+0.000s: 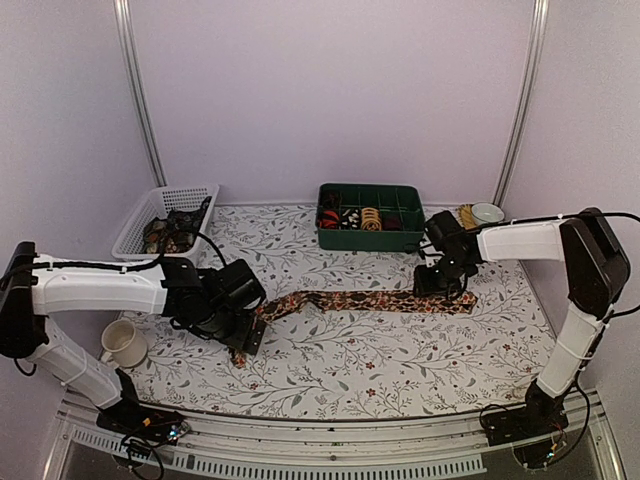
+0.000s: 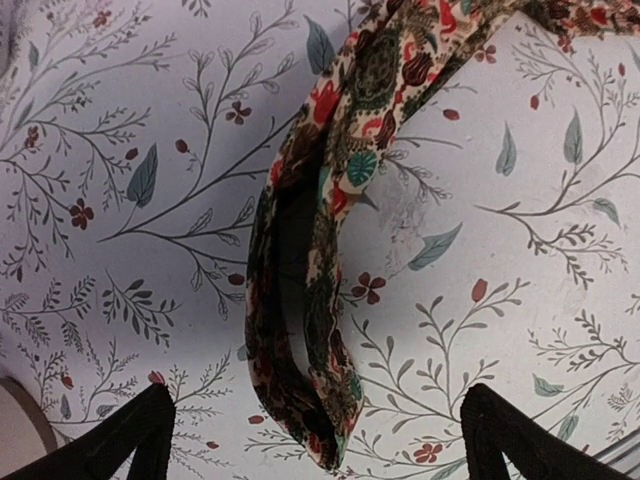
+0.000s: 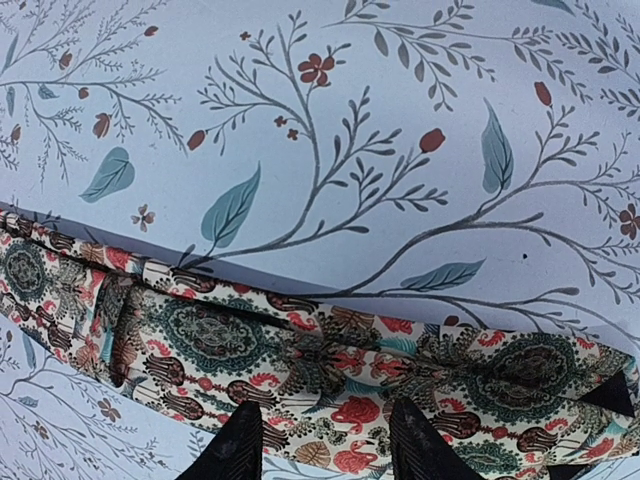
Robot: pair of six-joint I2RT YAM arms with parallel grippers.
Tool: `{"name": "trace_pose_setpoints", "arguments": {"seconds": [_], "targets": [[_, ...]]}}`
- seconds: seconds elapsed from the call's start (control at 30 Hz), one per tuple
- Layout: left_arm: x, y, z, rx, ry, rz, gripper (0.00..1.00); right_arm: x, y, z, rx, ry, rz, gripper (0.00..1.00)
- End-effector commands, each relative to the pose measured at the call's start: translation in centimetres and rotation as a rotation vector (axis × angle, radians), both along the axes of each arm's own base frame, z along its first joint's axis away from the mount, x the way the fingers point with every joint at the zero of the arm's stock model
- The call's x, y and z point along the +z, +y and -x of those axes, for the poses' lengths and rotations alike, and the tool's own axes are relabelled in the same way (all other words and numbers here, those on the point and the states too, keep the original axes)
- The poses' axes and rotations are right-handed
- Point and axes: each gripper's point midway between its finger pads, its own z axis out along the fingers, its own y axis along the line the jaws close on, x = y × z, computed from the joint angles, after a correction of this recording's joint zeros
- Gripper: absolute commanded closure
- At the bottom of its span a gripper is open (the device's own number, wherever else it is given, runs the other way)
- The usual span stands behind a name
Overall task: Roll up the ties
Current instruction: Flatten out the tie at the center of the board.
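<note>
The tie (image 1: 370, 300) is soft, light, floppy; take its folded narrow end, lower centre; left gripper (image 2: 315, 400) splayed wide; right gripper (image 3: 325, 412), part open.

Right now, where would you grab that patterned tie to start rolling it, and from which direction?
Probably the tie's doubled-over end, from straight above. It lies flat on the table, so coming in sideways leaves nothing to pinch. That end curls into a small loop, a ready start for the roll, and it sits between the open left fingers.
</note>
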Motion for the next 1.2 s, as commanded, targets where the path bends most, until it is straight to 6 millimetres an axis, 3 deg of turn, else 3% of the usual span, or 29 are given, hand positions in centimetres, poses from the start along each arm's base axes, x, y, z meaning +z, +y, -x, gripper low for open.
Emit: {"name": "trace_pose_setpoints", "arguments": {"seconds": [0.0,0.23,0.5,0.6,0.7,0.73,0.87,0.97,1.17], "targets": [[-1.9,1.5,1.5,0.102,0.032,-0.06,0.0,4.0,0.5,-0.7,-0.021,-0.113,-0.071,0.56],[-3.3,2.1,1.8,0.113,0.044,-0.089,0.06,3.6,0.6,-0.8,-0.028,-0.11,-0.077,0.56],[-5.1,1.3,2.1,0.082,0.076,-0.072,0.21,3.4,0.6,-0.8,-0.031,-0.109,-0.081,0.56],[-5.6,1.4,2.2,0.076,0.083,-0.075,0.3,3.3,0.6,-0.9,-0.033,-0.106,-0.075,0.56],[-5.7,1.1,2.1,0.057,0.077,-0.071,0.46,2.7,0.5,-0.9,-0.033,-0.093,-0.065,0.56],[-5.6,0.8,1.9,0.045,0.073,-0.065,0.56,2.4,0.5,-0.9,-0.032,-0.085,-0.062,0.56],[-4.4,-0.6,1.3,-0.028,0.068,-0.046,0.98,1.2,0.8,-0.8,-0.028,-0.045,-0.059,0.56],[-2.7,-2.1,1.3,-0.105,0.083,-0.017,1.0,0.6,0.8,-1.0,-0.033,-0.032,-0.051,0.56],[3.2,-5.8,2.6,-0.306,0.154,0.244,1.0,-0.8,-1.6,-1.1,-0.077,0.006,0.035,0.55]]}}
